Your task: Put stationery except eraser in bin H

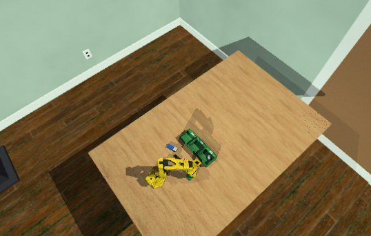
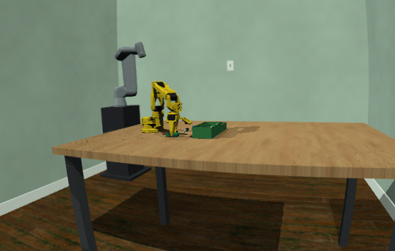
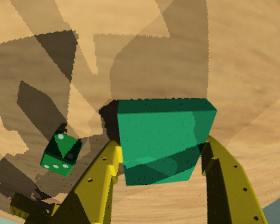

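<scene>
Teal block (image 3: pixel 160 139) is sitting between my two yellow fingers on the wooden table (image 2: pixel 268 150); I am reading the gripper (image 3: pixel 160 163) as narrowed and clamped on it, pads pressing both flanks. In the wrist view a green die (image 3: pixel 60 155) is lying near the block at 9 o'clock, apart from it. In the top view the green bin (image 1: pixel 197 148) is standing just beside the gripper at 1 o'clock, and a blue-and-white item (image 1: pixel 172 147) is lying at 11 o'clock.
</scene>
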`<act>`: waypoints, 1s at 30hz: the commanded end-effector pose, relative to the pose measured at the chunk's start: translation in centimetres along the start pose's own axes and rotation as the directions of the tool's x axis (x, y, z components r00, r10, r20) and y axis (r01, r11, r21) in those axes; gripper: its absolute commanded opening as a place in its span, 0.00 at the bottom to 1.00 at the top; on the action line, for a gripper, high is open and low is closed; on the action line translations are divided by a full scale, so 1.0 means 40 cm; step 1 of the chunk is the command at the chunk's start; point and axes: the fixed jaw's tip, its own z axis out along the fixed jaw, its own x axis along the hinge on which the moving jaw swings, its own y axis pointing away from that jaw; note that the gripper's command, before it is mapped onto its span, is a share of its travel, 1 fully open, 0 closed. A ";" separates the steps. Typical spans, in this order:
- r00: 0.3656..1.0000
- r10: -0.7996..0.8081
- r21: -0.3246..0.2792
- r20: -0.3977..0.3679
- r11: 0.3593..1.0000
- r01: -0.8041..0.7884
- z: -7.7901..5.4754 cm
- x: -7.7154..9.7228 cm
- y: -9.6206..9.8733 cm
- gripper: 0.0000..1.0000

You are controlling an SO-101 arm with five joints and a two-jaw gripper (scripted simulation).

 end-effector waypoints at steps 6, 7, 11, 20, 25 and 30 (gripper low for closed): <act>0.999 0.001 0.037 0.043 0.999 -0.003 -0.092 -0.013 -0.016 0.00; 0.999 0.001 0.037 0.043 0.999 -0.003 -0.101 -0.012 -0.015 0.00; 0.999 0.001 0.037 0.043 0.999 -0.003 -0.125 -0.008 -0.012 0.00; 0.999 0.001 0.038 0.044 0.999 -0.003 -0.130 -0.008 -0.011 0.00; 0.995 0.048 0.062 0.085 0.997 -0.053 -0.151 -0.045 -0.016 0.00; 0.968 0.152 0.090 0.197 0.981 -0.173 -0.201 -0.132 -0.014 0.00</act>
